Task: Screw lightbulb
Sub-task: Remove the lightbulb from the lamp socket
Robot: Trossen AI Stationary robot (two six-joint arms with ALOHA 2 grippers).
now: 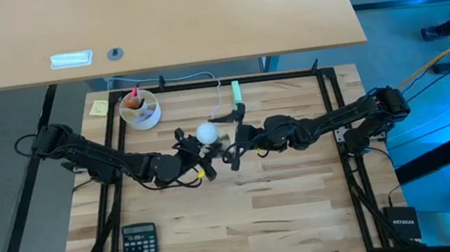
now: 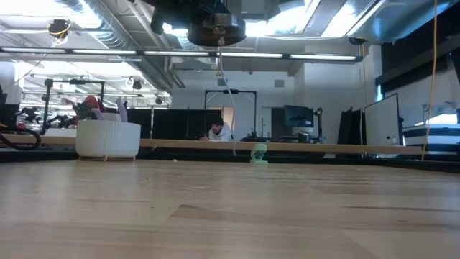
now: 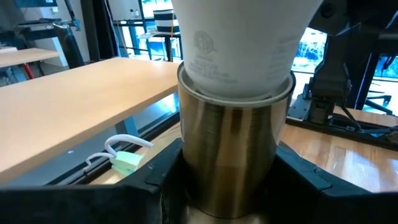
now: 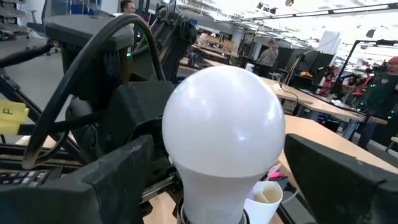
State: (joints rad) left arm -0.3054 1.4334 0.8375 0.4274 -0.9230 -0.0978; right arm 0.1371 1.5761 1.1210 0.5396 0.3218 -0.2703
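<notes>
Lightbulb [image 1: 206,133]: was held above the middle of the surface [image 1: 285,196], between both arms.
Left gripper [image 1: 194,149]: was clamped on the metal socket [image 3: 227,158] under the lightbulb.
Right gripper [image 1: 234,146]: was spread, its fingers [image 4: 339,177] flanking the white globe, apart from it.

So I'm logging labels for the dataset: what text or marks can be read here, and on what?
"NETGEAR": on the black box at the table's edge.
Printing with a round mark on the lightbulb: too blurred to read.
Calculator keys, yellow note: too small to read.
</notes>
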